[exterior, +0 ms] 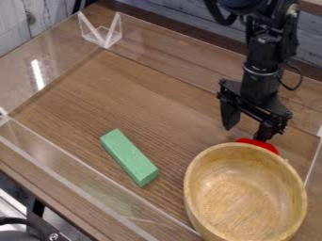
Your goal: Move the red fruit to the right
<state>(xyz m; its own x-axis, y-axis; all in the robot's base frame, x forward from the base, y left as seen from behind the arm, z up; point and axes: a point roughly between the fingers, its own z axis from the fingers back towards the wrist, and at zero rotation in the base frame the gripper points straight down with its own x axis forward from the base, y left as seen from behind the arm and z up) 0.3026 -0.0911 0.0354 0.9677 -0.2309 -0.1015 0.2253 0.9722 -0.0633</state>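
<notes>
The red fruit lies on the wooden table at the right, just behind the far rim of the wooden bowl, which hides its lower part. My gripper hangs a little above and behind the fruit, fingers spread open with nothing between them. The black arm rises from it toward the top right.
A flat green block lies at centre-left. Clear acrylic walls fence the table, with a small clear stand at the back left. The right wall edge is close to the fruit.
</notes>
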